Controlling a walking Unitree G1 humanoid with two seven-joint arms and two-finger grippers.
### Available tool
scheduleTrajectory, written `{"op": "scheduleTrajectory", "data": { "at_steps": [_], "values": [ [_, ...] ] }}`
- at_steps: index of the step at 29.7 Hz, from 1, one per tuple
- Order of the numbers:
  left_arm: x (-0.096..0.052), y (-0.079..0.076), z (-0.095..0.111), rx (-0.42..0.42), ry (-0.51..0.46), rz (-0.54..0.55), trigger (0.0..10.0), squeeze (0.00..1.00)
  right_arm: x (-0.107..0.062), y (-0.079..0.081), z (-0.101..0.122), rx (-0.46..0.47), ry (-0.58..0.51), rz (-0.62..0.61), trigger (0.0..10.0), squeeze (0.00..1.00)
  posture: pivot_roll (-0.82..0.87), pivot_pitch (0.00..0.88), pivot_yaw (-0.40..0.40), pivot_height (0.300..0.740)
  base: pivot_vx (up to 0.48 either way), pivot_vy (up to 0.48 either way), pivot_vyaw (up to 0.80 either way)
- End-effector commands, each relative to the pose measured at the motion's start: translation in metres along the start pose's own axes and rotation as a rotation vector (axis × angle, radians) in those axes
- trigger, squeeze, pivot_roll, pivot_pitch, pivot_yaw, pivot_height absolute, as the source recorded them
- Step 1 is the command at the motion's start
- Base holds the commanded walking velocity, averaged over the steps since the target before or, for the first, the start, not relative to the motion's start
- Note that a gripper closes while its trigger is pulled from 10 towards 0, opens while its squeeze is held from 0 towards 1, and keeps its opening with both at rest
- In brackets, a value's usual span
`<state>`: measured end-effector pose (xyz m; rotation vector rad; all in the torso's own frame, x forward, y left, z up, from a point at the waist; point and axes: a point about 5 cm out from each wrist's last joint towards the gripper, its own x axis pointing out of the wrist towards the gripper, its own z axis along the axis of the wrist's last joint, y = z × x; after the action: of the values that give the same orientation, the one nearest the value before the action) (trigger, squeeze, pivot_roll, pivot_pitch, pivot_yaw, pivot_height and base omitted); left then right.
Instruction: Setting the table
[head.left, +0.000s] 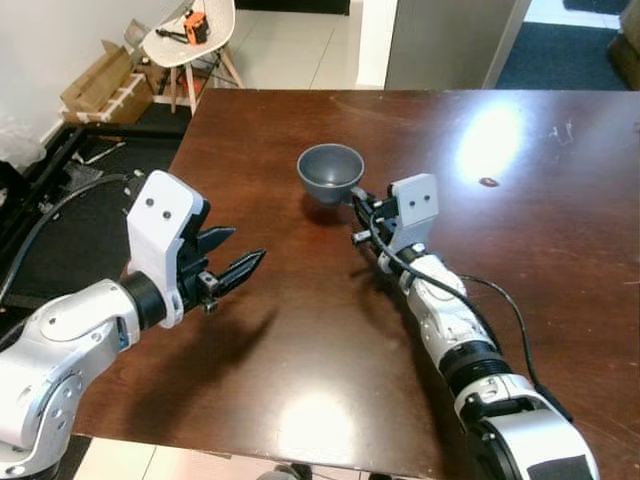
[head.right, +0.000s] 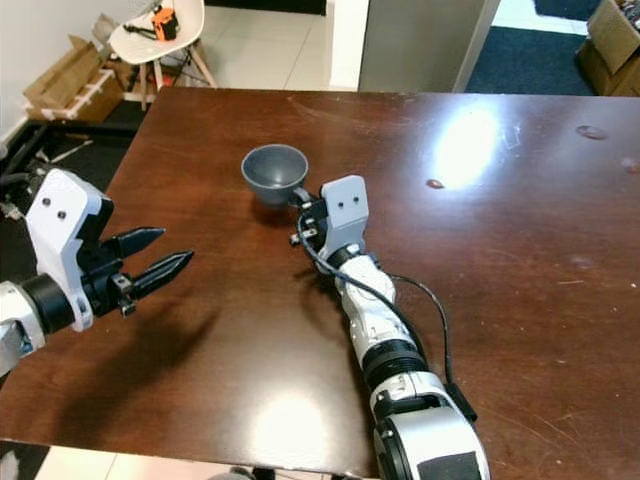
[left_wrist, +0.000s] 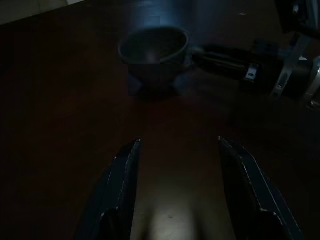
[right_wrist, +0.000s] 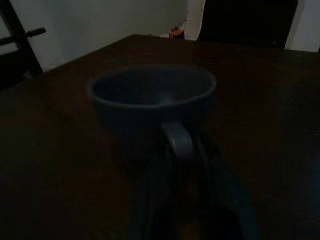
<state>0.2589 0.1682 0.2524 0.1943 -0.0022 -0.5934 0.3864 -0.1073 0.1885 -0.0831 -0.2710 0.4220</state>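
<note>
Grey cup (head.left: 330, 170) upright on the dark brown table (head.left: 540, 260), nearer the far edge than the near one and toward the far left corner — nothing visible inside it. Plain, round, wide at the rim and narrowing to a small base, matte grey, with one handle facing the right gripper (head.left: 358, 200). Right gripper low over the table at that handle, fingers closed around it in the right wrist view, silver arm stretching back to the near edge with a black cable alongside. Left gripper (head.left: 232, 258) over the near left part of the table, well apart from the cup, fingers (left_wrist: 122, 170) spread with nothing between them. Beyond the far left corner — white chair (head.left: 190, 45) with an orange thing on its seat, cardboard boxes (head.left: 100, 85) beside it.
</note>
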Motion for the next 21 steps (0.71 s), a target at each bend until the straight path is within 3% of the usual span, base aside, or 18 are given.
{"op": "scheduleTrajectory", "data": {
  "at_steps": [1,11,12,13,21],
  "values": [
    [-0.004,-0.001,-0.001,-0.001,0.020,0.003,10.0,0.00,0.001,0.005,-0.003,-0.010,0.003,0.020,10.0,1.00,0.27,0.235,0.161,0.740,0.000,0.000,0.00],
    [0.002,-0.003,-0.002,-0.020,0.011,0.003,10.0,0.00,-0.002,0.001,-0.004,0.003,-0.014,-0.001,10.0,1.00,0.23,0.206,0.147,0.740,0.000,0.000,0.00],
    [0.004,-0.003,-0.002,-0.021,0.006,0.003,10.0,0.00,-0.002,0.000,-0.002,0.002,-0.026,-0.004,10.0,0.67,0.22,0.199,0.142,0.740,0.000,0.000,0.00],
    [0.006,-0.004,-0.002,-0.025,0.001,0.003,10.0,0.00,-0.002,-0.001,0.000,0.000,-0.037,-0.005,10.0,0.00,0.21,0.192,0.138,0.740,0.000,0.000,0.00],
    [0.014,-0.008,-0.008,-0.044,-0.009,0.002,10.0,0.00,-0.006,-0.007,0.016,-0.010,-0.142,-0.002,10.0,0.00,0.16,0.154,0.116,0.740,0.000,0.000,0.00]
  ]
}}
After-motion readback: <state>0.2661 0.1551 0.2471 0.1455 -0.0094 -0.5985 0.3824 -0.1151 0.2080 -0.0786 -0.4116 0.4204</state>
